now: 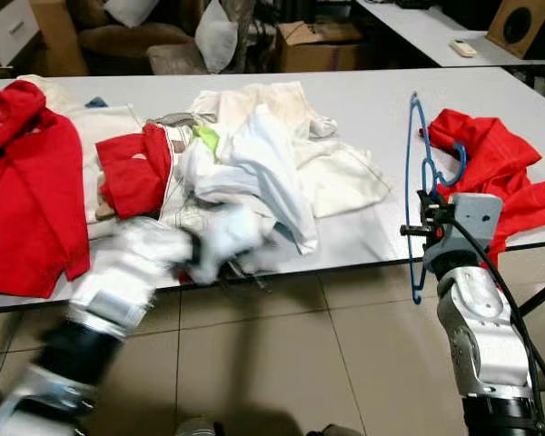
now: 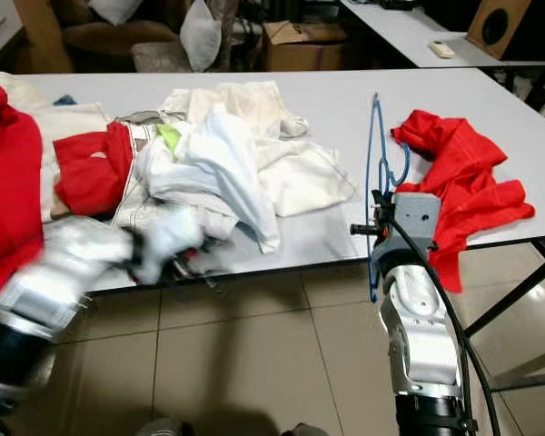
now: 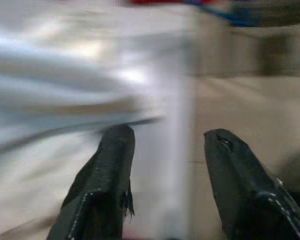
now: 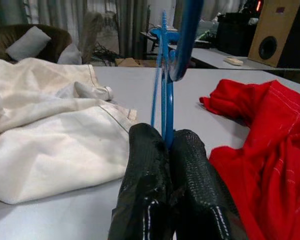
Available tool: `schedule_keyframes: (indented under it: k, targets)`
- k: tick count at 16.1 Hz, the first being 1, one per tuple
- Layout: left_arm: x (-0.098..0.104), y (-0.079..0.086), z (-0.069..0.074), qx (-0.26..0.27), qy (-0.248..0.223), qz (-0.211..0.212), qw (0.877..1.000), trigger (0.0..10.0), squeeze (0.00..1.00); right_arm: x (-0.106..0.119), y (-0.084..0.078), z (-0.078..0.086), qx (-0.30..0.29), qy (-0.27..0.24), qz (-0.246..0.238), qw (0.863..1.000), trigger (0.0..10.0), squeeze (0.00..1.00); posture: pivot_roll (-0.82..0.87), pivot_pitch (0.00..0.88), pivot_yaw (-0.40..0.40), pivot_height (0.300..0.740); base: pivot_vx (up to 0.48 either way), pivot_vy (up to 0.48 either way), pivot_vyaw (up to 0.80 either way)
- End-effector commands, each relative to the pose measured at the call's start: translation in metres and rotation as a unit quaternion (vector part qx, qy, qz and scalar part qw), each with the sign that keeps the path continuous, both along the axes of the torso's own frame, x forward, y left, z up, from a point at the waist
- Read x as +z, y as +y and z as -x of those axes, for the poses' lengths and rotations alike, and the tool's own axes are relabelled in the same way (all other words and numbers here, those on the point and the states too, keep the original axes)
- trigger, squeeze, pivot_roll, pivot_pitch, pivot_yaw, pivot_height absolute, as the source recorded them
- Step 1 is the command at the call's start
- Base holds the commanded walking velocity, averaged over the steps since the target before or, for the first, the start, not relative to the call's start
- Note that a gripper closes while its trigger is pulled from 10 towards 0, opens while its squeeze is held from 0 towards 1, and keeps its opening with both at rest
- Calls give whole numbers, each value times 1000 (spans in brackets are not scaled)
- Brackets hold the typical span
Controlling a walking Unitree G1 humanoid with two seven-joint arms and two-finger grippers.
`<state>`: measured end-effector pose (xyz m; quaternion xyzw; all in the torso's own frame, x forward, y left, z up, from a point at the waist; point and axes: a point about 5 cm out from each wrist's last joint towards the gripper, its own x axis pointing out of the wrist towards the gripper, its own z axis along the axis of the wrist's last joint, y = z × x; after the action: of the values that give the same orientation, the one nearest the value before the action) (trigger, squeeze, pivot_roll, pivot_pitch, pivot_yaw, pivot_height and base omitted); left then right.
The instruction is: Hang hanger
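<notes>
The right pincer (image 4: 167,150) pinched the blue hanger (image 1: 418,173) upright at the bench (image 1: 372,227) edge, not yet hung anywhere.

Blurred beyond detail: left gripper (image 1: 220,243) at the table (image 1: 363,232) edge; cut off at frame edge: red garment (image 1: 23,195).
</notes>
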<state>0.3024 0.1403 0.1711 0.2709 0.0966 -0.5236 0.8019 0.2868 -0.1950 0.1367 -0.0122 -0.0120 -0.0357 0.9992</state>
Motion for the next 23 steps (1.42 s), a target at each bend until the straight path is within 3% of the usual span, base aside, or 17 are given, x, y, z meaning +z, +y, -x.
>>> schedule_keyframes:
  k: [1, 2, 4, 7, 8, 9, 10, 11, 12, 13, 14, 15, 16, 19, 22, 23]
  targets:
    - [21, 13, -10, 39, -60, -3, 997, 10000, 102, 5, 4, -2, 12, -8, -7, 1000, 10000, 0, -51, 0, -57, 740, 0, 0, 0]
    - [30, 29, -20, 97, -95, -15, 991, 10000, 0, 5, 8, -1, 22, -8, -9, 1000, 10000, 0, -48, 0, -54, 740, 0, 0, 0]
    - [38, 50, -31, 166, -139, -41, 975, 10000, 0, 3, 15, 1, 43, -5, -16, 999, 10000, 0, -48, 0, -47, 740, 0, 0, 0]
    - [27, 68, -35, 213, -155, -85, 961, 10000, 0, 1, 21, 4, 55, -4, -23, 998, 10000, 0, -49, 0, -40, 740, 0, 0, 0]
    - [24, 68, -37, 217, -156, -82, 960, 10000, 0, 1, 21, 4, 55, -4, -25, 998, 10000, 0, -49, 0, -40, 740, 0, 0, 0]
    - [23, 66, -39, 224, -160, -74, 958, 8706, 0, 1, 22, 4, 55, -4, -25, 998, 10000, 0, -51, 0, -38, 740, 0, 0, 0]
    - [20, 65, -42, 232, -165, -75, 956, 4275, 0, 1, 22, 4, 56, -5, -26, 998, 10000, 0, -51, 0, -38, 740, 0, 0, 0]
    - [18, 66, -43, 232, -170, -88, 954, 3412, 0, 2, 23, 3, 56, -5, -26, 998, 10000, 0, -54, 0, -35, 740, 0, 0, 0]
    - [16, 66, -45, 229, -171, -93, 954, 1137, 0, 2, 22, 4, 54, -5, -26, 998, 10000, 0, -57, 0, -33, 740, 0, 0, 0]
    - [16, 64, -44, 222, -170, -87, 956, 863, 0, 2, 21, 4, 53, -5, -26, 998, 10000, 0, -58, 0, -31, 740, 0, 0, 0]
    - [17, 63, -43, 216, -168, -81, 958, 1451, 0, 2, 21, 4, 53, -5, -26, 998, 10000, 0, -58, 0, -31, 740, 0, 0, 0]
    - [18, 60, -42, 205, -165, -66, 963, 4941, 0, 2, 21, 4, 52, -5, -26, 998, 10000, 0, -59, 0, -30, 740, 0, 0, 0]
    - [22, 58, -39, 194, -156, -36, 968, 10000, 0, 2, 21, 4, 51, -4, -26, 998, 10000, 0, -60, 0, -29, 740, 0, 0, 0]
    - [21, 61, -37, 200, -135, -16, 970, 10000, 0, 1, 21, 5, 51, -4, -26, 998, 10000, 0, -59, 0, -29, 740, 0, 0, 0]
    - [15, 62, -31, 186, -106, -21, 976, 10000, 0, 1, 21, 5, 51, -3, -27, 998, 10000, 0, -56, 0, -30, 740, 0, 0, 0]
    - [7, 66, -31, 200, -104, -45, 973, 10000, 0, 1, 22, 4, 52, -3, -28, 998, 10000, 0, -53, 0, -32, 740, 0, 0, 0]
